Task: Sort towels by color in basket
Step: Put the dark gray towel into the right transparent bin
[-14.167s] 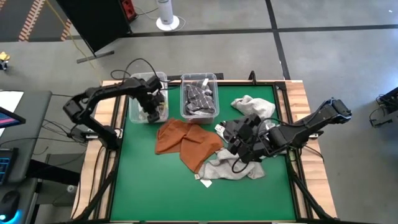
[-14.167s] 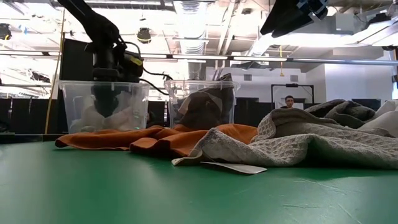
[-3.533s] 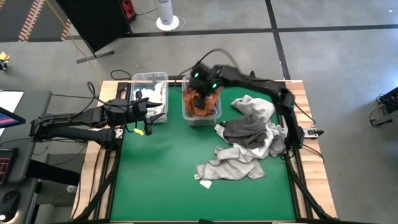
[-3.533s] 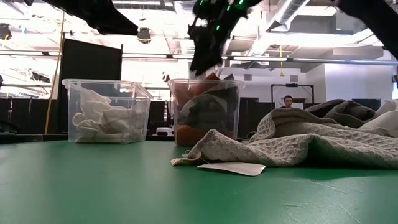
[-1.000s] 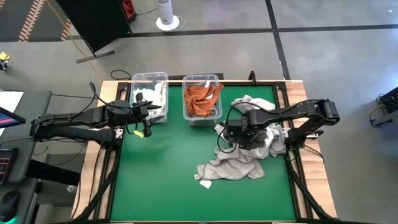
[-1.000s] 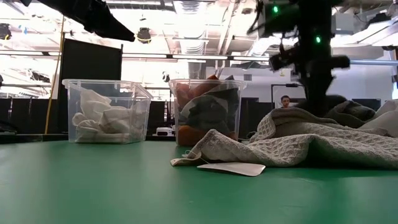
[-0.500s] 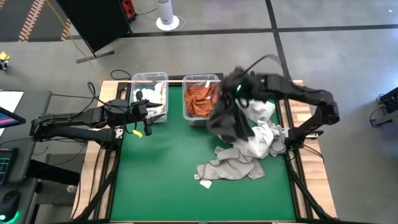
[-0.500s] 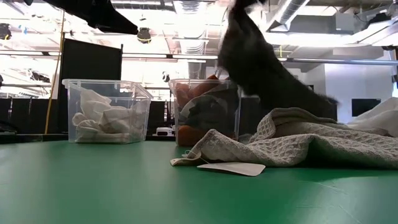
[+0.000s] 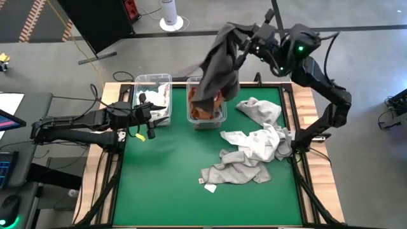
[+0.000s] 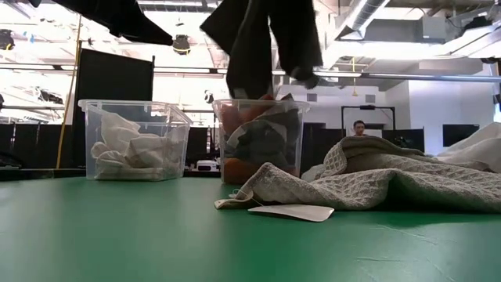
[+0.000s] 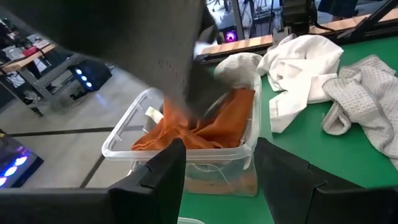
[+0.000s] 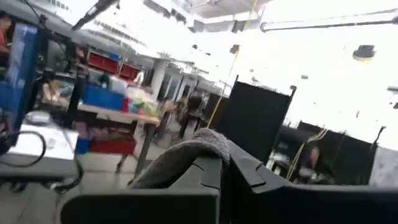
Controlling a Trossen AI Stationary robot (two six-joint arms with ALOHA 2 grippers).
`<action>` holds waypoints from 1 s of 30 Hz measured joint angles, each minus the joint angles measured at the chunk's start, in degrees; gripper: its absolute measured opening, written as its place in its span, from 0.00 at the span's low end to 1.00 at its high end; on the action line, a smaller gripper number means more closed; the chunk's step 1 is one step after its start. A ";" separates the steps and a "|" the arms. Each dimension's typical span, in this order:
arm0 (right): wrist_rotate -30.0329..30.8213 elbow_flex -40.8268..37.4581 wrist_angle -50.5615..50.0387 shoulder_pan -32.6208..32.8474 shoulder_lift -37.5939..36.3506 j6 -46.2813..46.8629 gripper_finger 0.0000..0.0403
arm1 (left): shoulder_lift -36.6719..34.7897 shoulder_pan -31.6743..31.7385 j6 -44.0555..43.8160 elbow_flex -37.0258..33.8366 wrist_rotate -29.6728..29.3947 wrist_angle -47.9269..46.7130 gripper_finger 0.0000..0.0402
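Observation:
My right gripper (image 9: 249, 36) is raised high over the table's far edge, shut on a dark grey towel (image 9: 215, 63). The towel hangs down over the right clear bin (image 9: 220, 113), which holds a rust-orange towel (image 11: 211, 127). In the low view the dark grey towel (image 10: 266, 43) ends about level with the bin's rim (image 10: 258, 103). My left gripper (image 9: 156, 114) waits open by the left bin (image 9: 137, 95), which holds white towels (image 10: 129, 149). It points toward the right bin. My right gripper pinches a bunched fold of the dark grey towel (image 12: 186, 149) between its two shut fingers, near the towel's upper end. The towel is lifted clear of the table and hangs slack below the fingers, its lower end (image 11: 202, 102) over the orange towel in the bin.
A white towel (image 9: 259, 109), a crumpled white one (image 9: 261, 143) and a light grey waffle towel (image 9: 236, 172) lie on the green mat's right half. The near and left parts of the mat (image 9: 165, 184) are bare. A person stands far behind the table (image 10: 362, 128).
My right gripper has risen from the pile on the right and swung up toward the table's far edge, carrying the dark grey towel. The towel has come off the pile, lifted clear, and now hangs over the right bin.

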 joint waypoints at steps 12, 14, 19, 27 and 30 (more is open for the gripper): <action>-4.76 -0.13 -23.55 -3.38 14.72 12.33 0.07 | 0.00 0.09 0.07 0.00 -0.02 -0.19 0.45; -8.04 -0.13 -22.89 -2.81 18.73 13.05 0.06 | 0.00 0.09 -0.04 0.00 -0.02 -0.21 0.45; -15.18 -0.12 -23.89 -2.53 26.79 16.48 0.06 | 0.00 0.09 -0.10 0.00 -0.02 -1.15 0.45; -15.21 -0.13 -43.20 -6.39 37.00 21.45 0.07 | 0.00 0.09 -0.07 0.00 -0.04 -2.28 0.45; -15.61 0.04 -46.21 -7.03 40.05 21.47 0.09 | -0.02 0.09 -0.09 -0.01 -0.04 -2.19 0.45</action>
